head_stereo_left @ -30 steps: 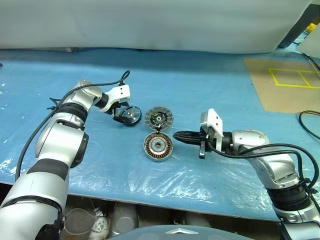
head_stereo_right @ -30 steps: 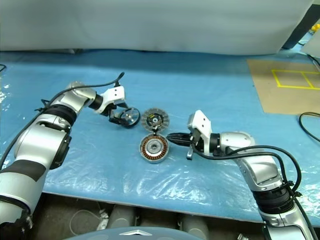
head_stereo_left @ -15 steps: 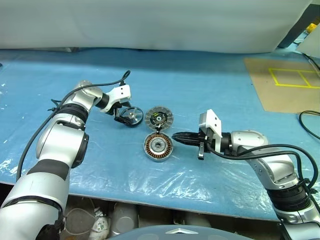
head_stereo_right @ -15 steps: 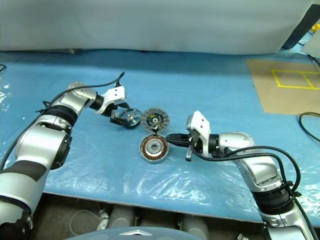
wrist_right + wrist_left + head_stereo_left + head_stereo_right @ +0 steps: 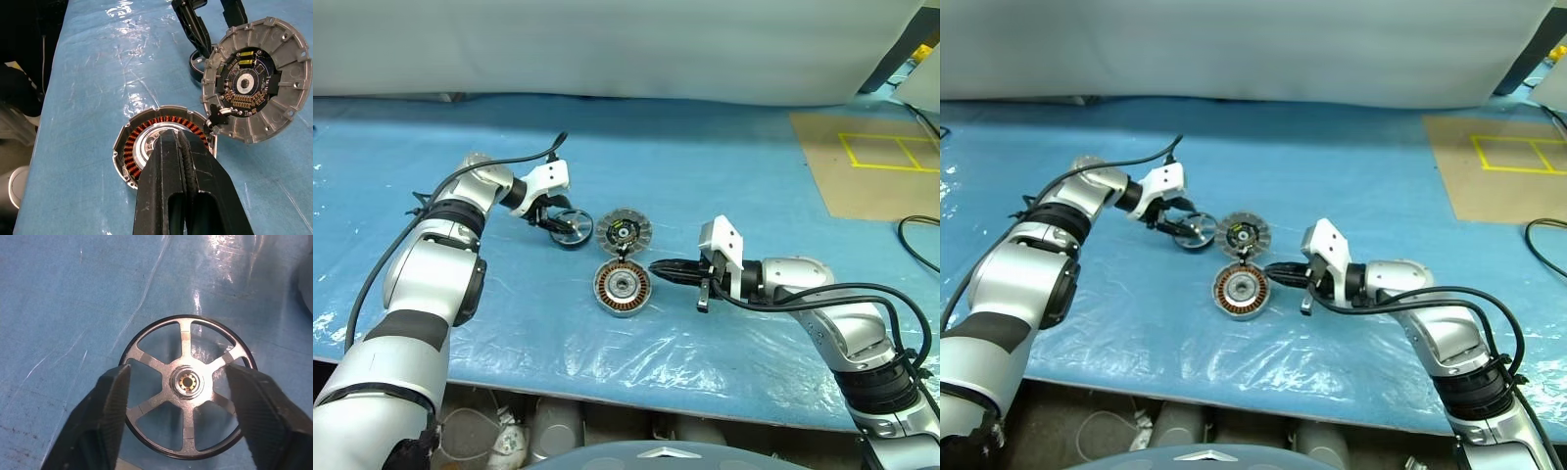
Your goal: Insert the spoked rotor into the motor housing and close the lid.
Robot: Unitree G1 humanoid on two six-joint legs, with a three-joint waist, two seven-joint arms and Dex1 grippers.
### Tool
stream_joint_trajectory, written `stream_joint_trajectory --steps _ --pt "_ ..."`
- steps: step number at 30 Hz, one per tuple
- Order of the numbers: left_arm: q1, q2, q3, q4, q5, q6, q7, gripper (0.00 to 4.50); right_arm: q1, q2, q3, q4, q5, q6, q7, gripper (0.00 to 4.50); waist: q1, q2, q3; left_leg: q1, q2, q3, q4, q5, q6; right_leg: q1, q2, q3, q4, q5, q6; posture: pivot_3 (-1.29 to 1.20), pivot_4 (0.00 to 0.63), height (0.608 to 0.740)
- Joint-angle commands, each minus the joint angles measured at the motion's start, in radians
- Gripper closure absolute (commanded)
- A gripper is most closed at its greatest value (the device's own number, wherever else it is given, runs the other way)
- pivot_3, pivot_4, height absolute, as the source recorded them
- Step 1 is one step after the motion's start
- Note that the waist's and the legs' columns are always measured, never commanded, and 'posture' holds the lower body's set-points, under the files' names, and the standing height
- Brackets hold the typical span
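The spoked rotor lies flat on the blue sheet, left of the lid. My left gripper has a finger on each side of it, held above the black rim. The lid lies with its ribbed face and black centre up. Just in front of it is the motor housing, copper windings showing. My right gripper is shut and empty, held above the sheet with its tip at the housing's right edge.
A blue plastic sheet covers the table. A brown board with yellow tape lines lies at the back right. A black cable loops at the right edge. A white cloth hangs behind the table.
My left gripper's fingers have closed partway above the rotor. Both arms and all three discs have stayed where they were.
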Motion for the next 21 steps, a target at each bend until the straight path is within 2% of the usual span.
stream_joint_trajectory --steps 1,21 --pt "-0.025 0.005 0.005 -0.014 0.0 -0.013 -0.005 1.51 -0.019 -0.004 0.0 -0.023 0.004 0.002 -0.006 4.5 0.0 0.0 0.0 0.0 0.0 0.0 0.0 0.0 0.0 0.0 0.0 0.0 0.0 0.0 0.0 0.0 0.15 0.74" --pt "0.017 -0.002 -0.06 -0.006 0.074 -0.017 0.01 1.51 0.041 -0.002 0.012 0.023 -0.046 -0.065 -0.01 4.5 0.0 -0.002 0.001 0.0 0.0 0.0 0.0 0.0 0.0 0.0 0.0 0.0 -0.001 0.0 0.0 0.0 0.15 0.74"
